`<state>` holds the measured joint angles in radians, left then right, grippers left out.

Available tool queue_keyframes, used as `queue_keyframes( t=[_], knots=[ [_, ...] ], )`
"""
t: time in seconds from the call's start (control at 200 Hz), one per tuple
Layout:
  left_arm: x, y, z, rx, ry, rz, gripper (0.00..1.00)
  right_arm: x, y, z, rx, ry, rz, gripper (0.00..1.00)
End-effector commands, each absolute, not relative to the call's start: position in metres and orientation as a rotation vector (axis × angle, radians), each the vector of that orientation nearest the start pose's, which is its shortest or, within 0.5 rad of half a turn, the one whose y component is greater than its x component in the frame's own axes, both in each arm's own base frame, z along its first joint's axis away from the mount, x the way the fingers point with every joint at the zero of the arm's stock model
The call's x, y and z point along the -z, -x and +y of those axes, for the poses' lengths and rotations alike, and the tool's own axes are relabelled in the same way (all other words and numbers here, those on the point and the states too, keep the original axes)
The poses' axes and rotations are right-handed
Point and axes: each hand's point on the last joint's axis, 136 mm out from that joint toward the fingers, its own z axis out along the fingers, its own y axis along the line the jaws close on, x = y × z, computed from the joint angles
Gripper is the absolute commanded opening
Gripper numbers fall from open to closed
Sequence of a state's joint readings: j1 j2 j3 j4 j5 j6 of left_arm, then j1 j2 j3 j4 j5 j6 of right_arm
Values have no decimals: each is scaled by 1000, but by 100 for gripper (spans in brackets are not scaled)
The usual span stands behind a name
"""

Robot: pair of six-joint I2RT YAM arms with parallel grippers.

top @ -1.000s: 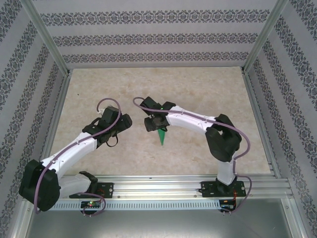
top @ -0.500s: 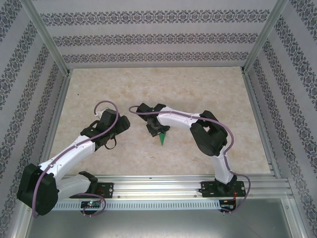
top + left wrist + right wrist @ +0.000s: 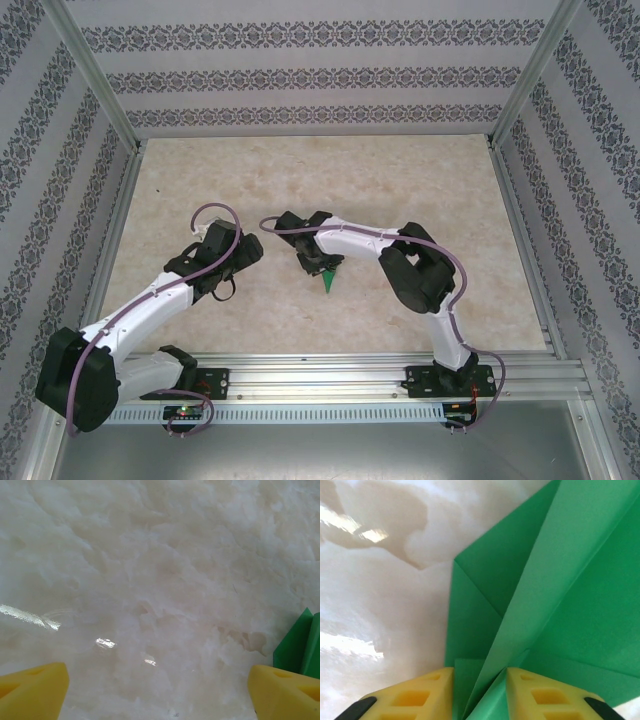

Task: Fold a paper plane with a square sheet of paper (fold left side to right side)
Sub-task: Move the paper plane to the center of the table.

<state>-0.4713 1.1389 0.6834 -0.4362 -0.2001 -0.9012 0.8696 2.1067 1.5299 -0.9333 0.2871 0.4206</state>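
The paper plane (image 3: 329,281) is a slim bright green dart lying on the table, its point towards the near edge. My right gripper (image 3: 318,263) sits low over its far end. In the right wrist view the creased green paper (image 3: 545,580) runs up between the yellow fingertips (image 3: 415,695), which stand a narrow gap apart on either side of the raised middle fold; my right gripper (image 3: 480,692) is open and not pressed together. My left gripper (image 3: 238,256) hovers to the left of the plane, wide open (image 3: 157,700) over bare table, with a green corner (image 3: 300,645) at its right fingertip.
The marbled beige tabletop (image 3: 400,190) is ringed by patterned walls and metal posts. An aluminium rail (image 3: 330,375) carrying both arm bases runs along the near edge. Reflected light glints on the table.
My right arm has folded in and its gripper has dropped lower over the plane, its jaws narrowing round the fold. The left gripper has barely moved.
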Motion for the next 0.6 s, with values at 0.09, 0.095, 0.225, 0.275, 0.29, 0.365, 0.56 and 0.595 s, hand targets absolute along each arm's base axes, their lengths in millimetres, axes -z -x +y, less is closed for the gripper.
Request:
queue_keyframes(
  t=[0.09,0.095,0.225,0.275,0.29,0.365,0.56,0.595],
  knots=[
    [-111,-291,-104,339,645,2394,93,-38,-303,269,260,555,2810,25],
    [-110,-290,-104,337,645,2394,93,-38,-303,269,259,553,2810,25],
    [-111,-290,-104,338,642,2396,93,-44,-302,266,228,527,2806,23],
    [-111,-290,-104,338,642,2397,93,-46,-302,265,221,515,2805,22],
    [-111,-290,-104,338,642,2397,93,-46,-302,264,219,511,2805,21],
    [-112,-290,-104,339,642,2396,94,-46,-302,262,209,500,2810,20],
    [-112,-291,-104,335,640,2398,94,-47,-299,258,169,463,2827,12],
    [-112,-290,-104,335,639,2398,94,-48,-300,257,151,452,2827,9]
  ],
)
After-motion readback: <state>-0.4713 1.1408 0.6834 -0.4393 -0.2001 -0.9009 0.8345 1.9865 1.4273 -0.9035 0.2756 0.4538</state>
